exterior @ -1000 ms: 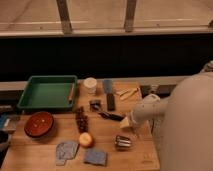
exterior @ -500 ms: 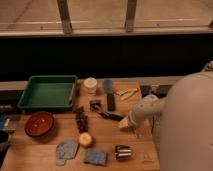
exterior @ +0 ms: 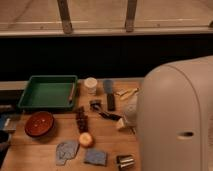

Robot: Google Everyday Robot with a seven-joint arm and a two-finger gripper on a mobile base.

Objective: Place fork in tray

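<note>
Green plastic tray (exterior: 47,94) stands at the rear left of the wooden surface (exterior: 107,137). Fork (exterior: 95,104): a long black-handled utensil lying flat on the surface, outside the tray, its metal head just off the tray's front right corner and directly in front of the white cup (exterior: 90,85); its tines are too small to make out. Gripper (exterior: 125,161): low over the surface, right of the middle, by the end of the fork's handle. Fingers spread open, gripping nothing. Red-brown bowl (exterior: 40,123) sits in front of the tray. The fork's black handle points to the right. White arm housing (exterior: 175,120) fills the right side.
</note>
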